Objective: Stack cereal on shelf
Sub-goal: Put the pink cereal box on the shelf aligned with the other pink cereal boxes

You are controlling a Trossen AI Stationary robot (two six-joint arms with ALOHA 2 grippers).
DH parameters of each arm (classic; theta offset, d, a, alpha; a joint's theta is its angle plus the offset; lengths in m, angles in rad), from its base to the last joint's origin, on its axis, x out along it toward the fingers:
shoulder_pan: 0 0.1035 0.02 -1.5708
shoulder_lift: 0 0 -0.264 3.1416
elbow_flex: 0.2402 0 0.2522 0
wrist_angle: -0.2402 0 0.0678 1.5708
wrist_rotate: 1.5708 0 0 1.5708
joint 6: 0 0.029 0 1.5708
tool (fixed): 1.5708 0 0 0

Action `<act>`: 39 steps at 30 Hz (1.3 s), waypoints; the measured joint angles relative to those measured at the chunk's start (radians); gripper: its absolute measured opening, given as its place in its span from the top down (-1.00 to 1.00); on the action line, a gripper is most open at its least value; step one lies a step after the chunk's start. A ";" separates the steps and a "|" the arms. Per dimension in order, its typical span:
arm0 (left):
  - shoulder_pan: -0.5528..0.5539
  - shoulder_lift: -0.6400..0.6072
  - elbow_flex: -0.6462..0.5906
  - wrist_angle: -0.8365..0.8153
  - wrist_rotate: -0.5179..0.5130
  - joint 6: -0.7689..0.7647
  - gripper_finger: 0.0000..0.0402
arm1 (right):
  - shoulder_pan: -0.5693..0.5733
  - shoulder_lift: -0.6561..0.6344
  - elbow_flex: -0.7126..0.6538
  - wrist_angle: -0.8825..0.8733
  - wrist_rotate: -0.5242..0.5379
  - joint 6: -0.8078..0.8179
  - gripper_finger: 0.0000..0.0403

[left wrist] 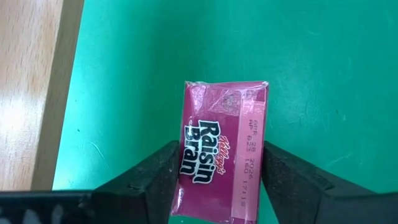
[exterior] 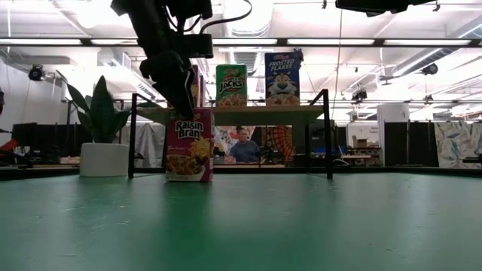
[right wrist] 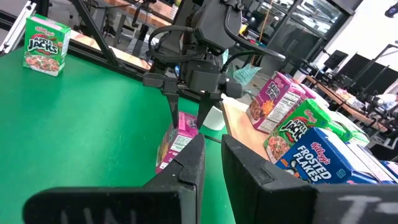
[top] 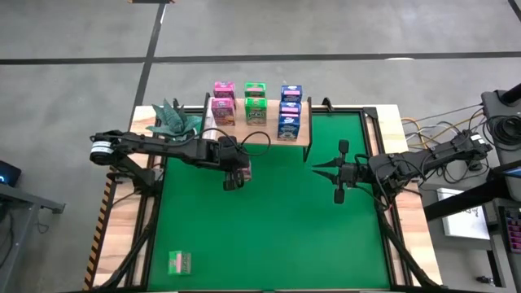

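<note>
A pink Raisin Bran cereal box (exterior: 189,149) stands upright on the green mat (top: 269,236), just in front of the shelf (exterior: 263,113). My left gripper (top: 236,175) comes down on its top and is closing on it. Pink (top: 222,102), green (top: 256,102) and blue (top: 291,111) cereal boxes stand on the light-wood shelf (top: 306,124). Another green box (top: 180,261) lies on the mat near the front left. My right gripper (top: 316,169) hovers shut to the right of the shelf, pointing level toward the left arm and holding nothing. My left gripper has the pink box's top end (left wrist: 189,168) between its two fingers (left wrist: 155,180), one by each broad face. The fingers slant down from above and from the table's left. The box stands upright with its bottom (exterior: 188,178) on the mat.
A potted plant (top: 172,120) stands at the shelf's left end. The shelf's thin black legs (exterior: 132,135) flank the pink box's spot. Bare mat stretches toward the near edge. A person (exterior: 245,147) sits in the room beyond the table.
</note>
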 joint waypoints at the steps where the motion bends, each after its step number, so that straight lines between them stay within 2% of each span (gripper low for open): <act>1: 0.000 0.000 0.000 0.000 0.000 -0.002 0.02 | 0.000 0.000 0.000 0.000 0.000 0.000 0.79; 11: -0.001 0.000 0.006 -0.007 0.000 -0.012 0.14 | 0.000 0.000 0.000 0.000 0.000 0.000 0.79; 18: -0.018 -0.020 0.062 -0.072 0.030 0.015 0.15 | 0.000 0.000 0.000 -0.001 0.000 0.000 0.79; 22: -0.035 -0.037 0.142 -0.150 0.056 0.061 0.15 | 0.000 0.000 0.000 -0.001 0.000 0.000 0.79; 33: -0.034 -0.071 0.469 -0.510 0.050 0.218 0.15 | 0.000 0.000 0.000 -0.001 0.000 0.000 0.79; 39: 0.010 -0.109 0.569 -0.569 0.047 0.295 0.15 | 0.000 0.000 0.000 0.000 0.000 0.000 0.79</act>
